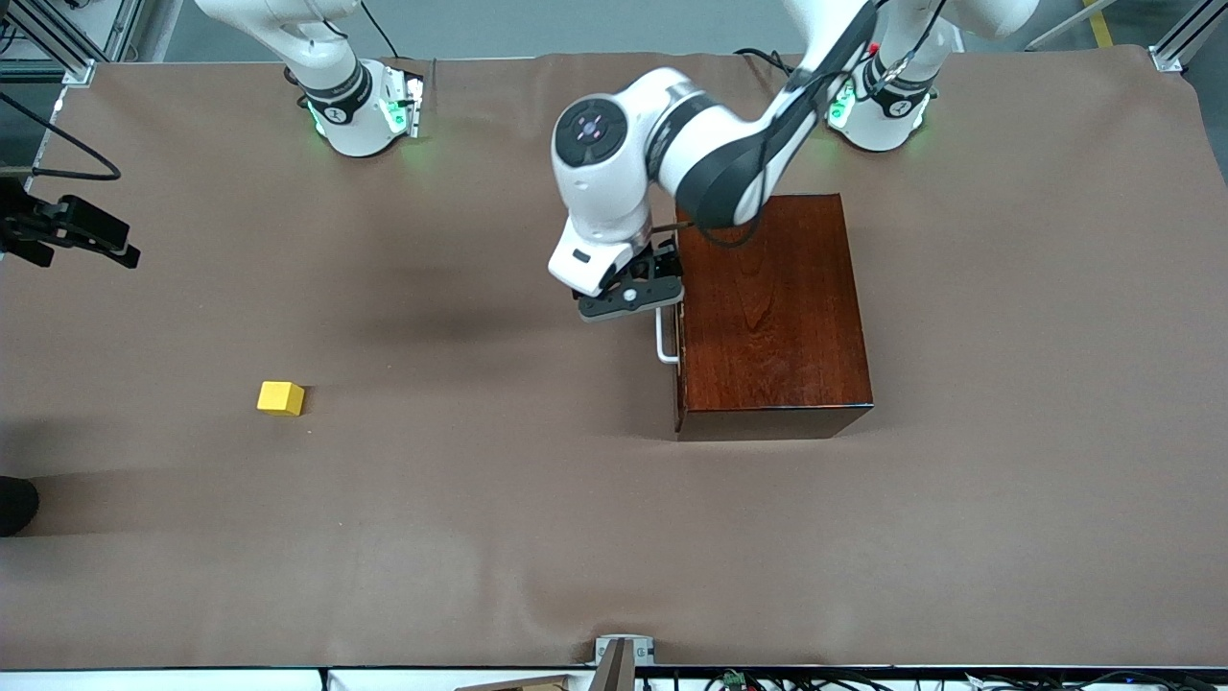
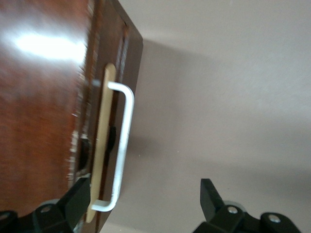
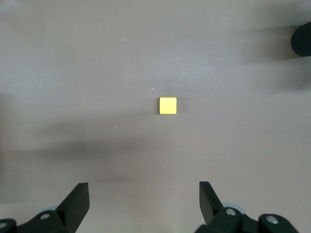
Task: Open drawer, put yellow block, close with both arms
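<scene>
Robot lab: aluminium framing (image 1: 58, 48), cabled table (image 1: 614, 537).

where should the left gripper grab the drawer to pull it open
On the white U-shaped handle, across its straight middle bar. It stands proud of the drawer front, leaving finger room. The open left gripper comes from above, on the side toward the right arm's end.
</scene>
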Motion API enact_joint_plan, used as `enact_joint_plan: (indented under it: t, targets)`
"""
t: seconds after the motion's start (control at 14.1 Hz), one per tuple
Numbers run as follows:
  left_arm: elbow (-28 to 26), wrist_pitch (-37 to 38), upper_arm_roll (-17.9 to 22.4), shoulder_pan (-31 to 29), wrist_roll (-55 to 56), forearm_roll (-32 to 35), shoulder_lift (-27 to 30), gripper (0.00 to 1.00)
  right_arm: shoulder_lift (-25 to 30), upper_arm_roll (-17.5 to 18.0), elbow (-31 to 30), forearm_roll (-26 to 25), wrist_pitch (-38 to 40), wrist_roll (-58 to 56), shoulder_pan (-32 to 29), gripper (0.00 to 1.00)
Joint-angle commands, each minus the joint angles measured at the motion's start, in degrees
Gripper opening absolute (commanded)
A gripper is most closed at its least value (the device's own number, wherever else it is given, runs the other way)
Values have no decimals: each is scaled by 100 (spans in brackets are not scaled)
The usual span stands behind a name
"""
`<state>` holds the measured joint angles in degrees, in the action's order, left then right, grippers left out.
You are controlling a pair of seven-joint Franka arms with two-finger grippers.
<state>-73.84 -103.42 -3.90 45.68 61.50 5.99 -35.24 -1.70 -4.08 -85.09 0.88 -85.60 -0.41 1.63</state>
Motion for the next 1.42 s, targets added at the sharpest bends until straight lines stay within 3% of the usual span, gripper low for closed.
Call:
enact_joint_plan:
  t: [0.0,0.21,0.85,1.35]
  targets:
    - [221,24,65,152,343,139,-334,100,-110,39,133,-70,44,15,-14,100]
    - [168,24,30,223,301,278,-422,100,-259,39,133,-70,9,6,-5,100]
    - [-7,32,12,187,-903,438,-493,100,-1191,39,124,-123,-1397,6,434,100]
    - [-60,85,21,222,-877,516,-695,100,-2113,30,80,-27,-1591,58,57,100]
